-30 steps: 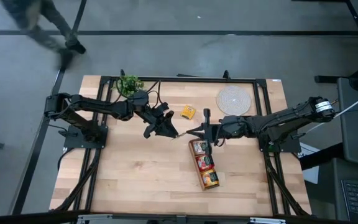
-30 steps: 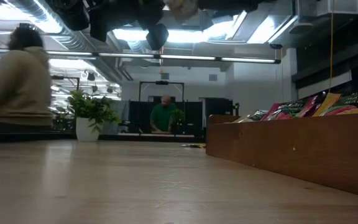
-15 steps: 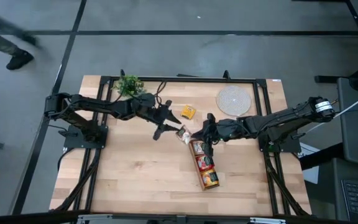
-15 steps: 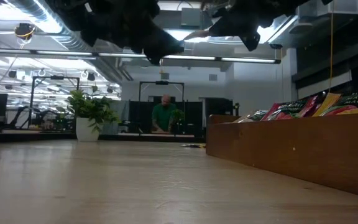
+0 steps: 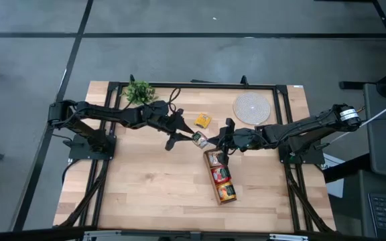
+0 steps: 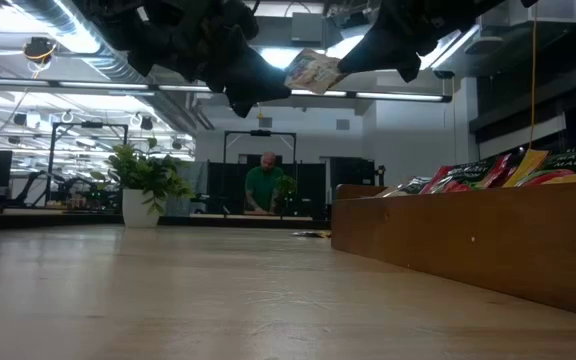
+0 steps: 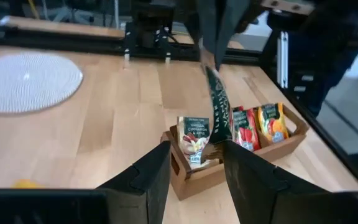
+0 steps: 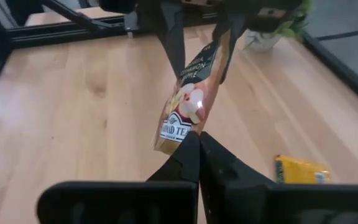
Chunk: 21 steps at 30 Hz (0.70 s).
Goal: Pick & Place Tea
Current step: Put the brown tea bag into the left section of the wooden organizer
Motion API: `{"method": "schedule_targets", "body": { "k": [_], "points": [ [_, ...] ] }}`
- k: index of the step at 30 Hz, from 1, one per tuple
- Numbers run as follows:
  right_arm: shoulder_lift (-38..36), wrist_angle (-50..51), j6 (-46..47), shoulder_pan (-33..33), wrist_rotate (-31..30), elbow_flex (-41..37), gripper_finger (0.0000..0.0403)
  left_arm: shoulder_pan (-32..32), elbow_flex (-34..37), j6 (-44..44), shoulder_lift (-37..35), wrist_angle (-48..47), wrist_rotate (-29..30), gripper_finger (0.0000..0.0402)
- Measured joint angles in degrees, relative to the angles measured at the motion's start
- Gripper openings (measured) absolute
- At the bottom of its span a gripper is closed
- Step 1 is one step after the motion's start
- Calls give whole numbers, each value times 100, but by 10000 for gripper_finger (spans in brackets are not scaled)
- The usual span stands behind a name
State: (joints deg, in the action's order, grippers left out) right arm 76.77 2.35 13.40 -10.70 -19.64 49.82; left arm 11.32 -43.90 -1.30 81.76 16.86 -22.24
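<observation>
A tea sachet [image 5: 200, 140] is held above the table, at twelve o'clock of the wooden tray [image 5: 220, 176], pinched at one edge by the shut right gripper [image 5: 214, 142]. The left gripper [image 5: 183, 136], at its nine o'clock, is spread and empty. The sachet is judged light, thin and floppy; an edge or corner is best gripped, gently. Another sachet [image 5: 202, 120] is seen lying at twelve o'clock.

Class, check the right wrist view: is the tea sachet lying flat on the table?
No. The tea sachet hangs in the air, pinched at its edge by the right gripper.
</observation>
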Motion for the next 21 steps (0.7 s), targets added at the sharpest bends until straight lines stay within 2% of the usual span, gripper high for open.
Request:
{"method": "schedule_targets", "body": {
  "k": [5, 9, 13, 21],
  "points": [
    [0, 0, -196, 4, -177, 0, 0, 56, 0, -337, -2, 15, -20, 143],
    [0, 1, -209, 3, -191, 0, 0, 41, 2, -421, 0, 156, -72, 126],
    [0, 21, -198, 4, -245, 0, 0, 41, 2, -564, -2, 338, -385, 88],
    [0, 143, -171, 4, -470, 0, 0, 34, 2, -580, -2, 354, -602, 6]
  ]
}}
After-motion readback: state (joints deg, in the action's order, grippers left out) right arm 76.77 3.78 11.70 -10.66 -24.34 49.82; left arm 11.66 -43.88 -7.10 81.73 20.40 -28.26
